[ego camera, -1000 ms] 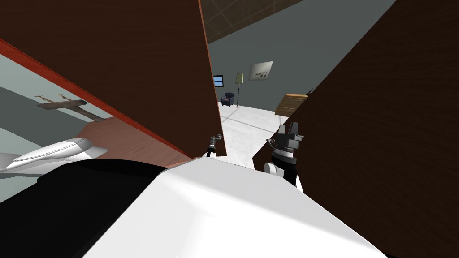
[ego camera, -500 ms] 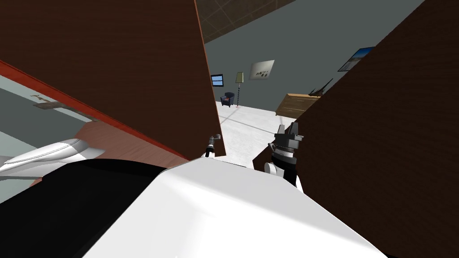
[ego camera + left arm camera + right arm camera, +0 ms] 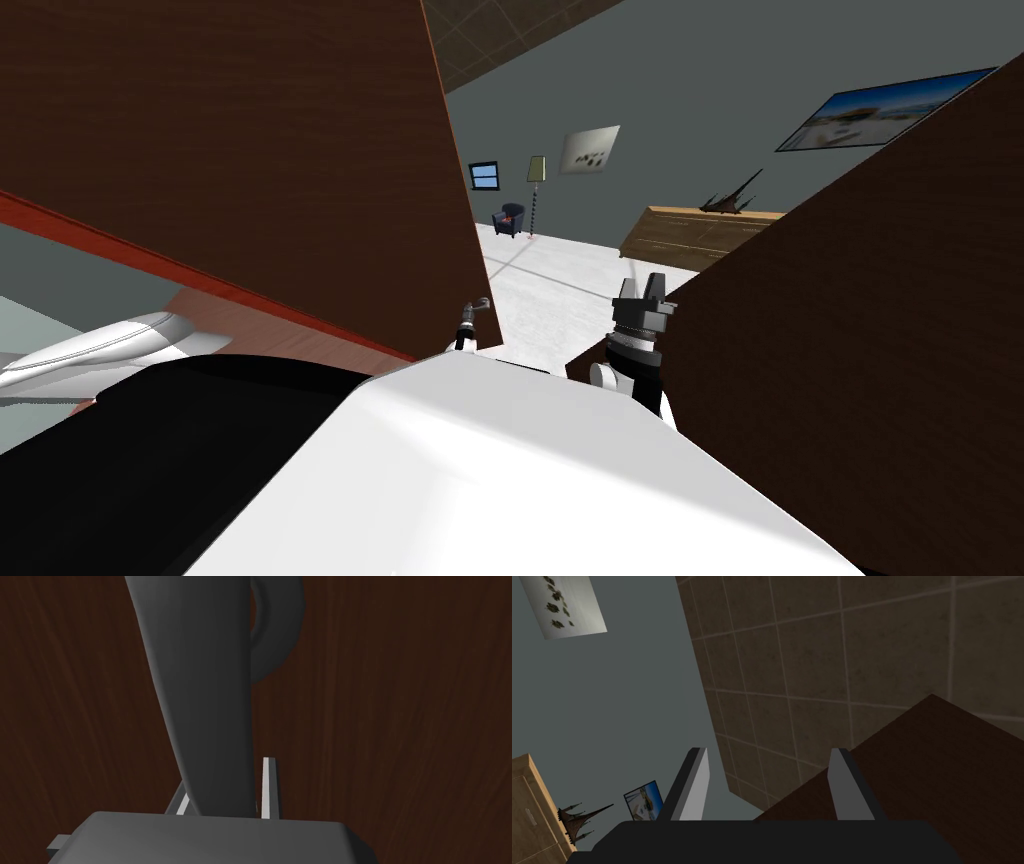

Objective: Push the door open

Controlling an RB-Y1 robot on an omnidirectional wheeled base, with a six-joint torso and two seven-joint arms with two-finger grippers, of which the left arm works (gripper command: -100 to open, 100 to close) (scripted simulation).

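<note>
The dark brown door [image 3: 250, 130] rises at the left, with its handle [image 3: 480, 308] at its free edge. In the left wrist view my left gripper [image 3: 225, 781] is shut on the dark grey handle lever [image 3: 205, 701], with the door's wood [image 3: 400, 726] right behind it. A second dark brown panel [image 3: 860, 300] stands at the right. My right gripper [image 3: 648, 285] is beside that panel's near edge, pointing up. It is open [image 3: 769, 751] with nothing between its fingers, and the brown panel [image 3: 937, 766] is next to one finger.
Between the two panels a gap shows a white floor [image 3: 560, 285] and a grey-walled room. That room holds a wooden sideboard [image 3: 690, 232], a dark armchair [image 3: 510, 220], a floor lamp [image 3: 537, 190] and a wall picture [image 3: 880, 108]. A white part of my own body lies at far left.
The gap between the panels has widened. The right panel's edge swung away to the right, uncovering the sideboard and wall picture. The door's edge shifted slightly left. Both grippers keep their places.
</note>
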